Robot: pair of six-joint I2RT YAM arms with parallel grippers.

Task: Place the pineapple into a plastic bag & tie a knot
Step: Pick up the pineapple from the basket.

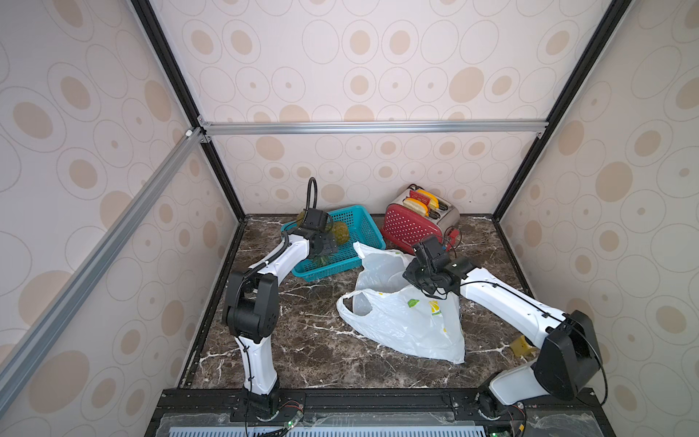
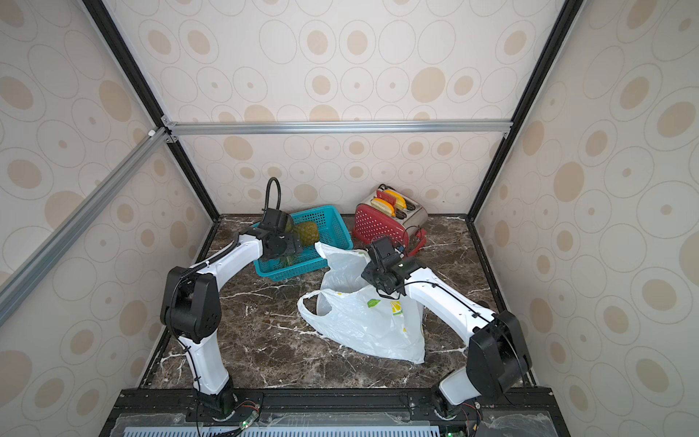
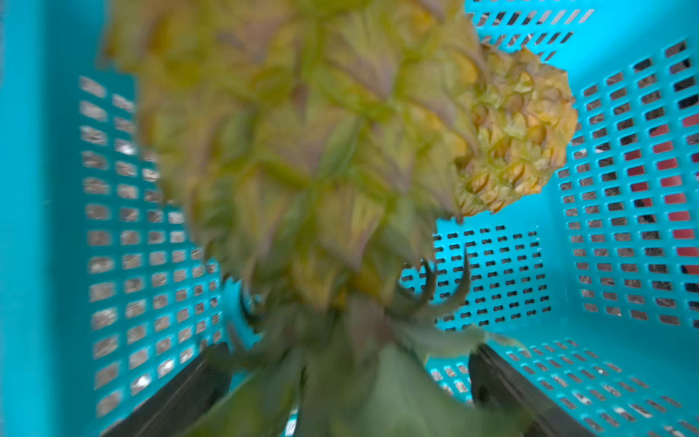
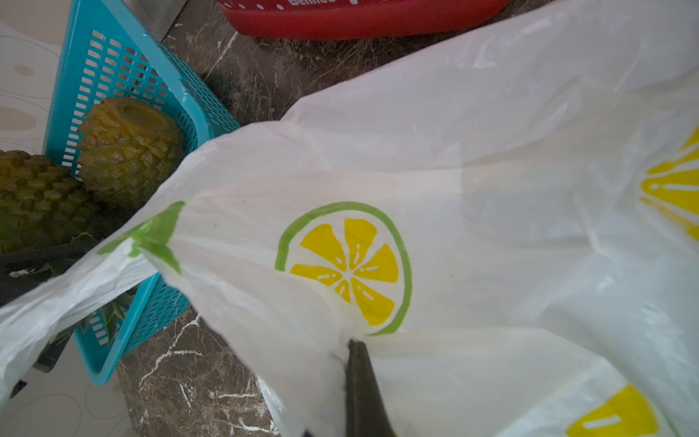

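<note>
Marble top [image 1: 302, 340]: R pincer [image 4: 354, 345] grips plastic bag [image 4: 491, 181]; L pincer [image 3: 348, 361] astride pineapple [image 3: 302, 151].

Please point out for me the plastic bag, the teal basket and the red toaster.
plastic bag [image 1: 404, 333], in a top view, on its flat white body.
teal basket [image 1: 329, 269], in a top view, on its near mesh wall.
red toaster [image 1: 406, 227], in a top view, on its dotted red side.

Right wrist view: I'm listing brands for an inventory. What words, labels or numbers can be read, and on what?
Toaster: white lettering, cut off by the picture's edge; not readable.
Plastic bag: lemon-slice prints only, no words.
Basket: no text.
</note>
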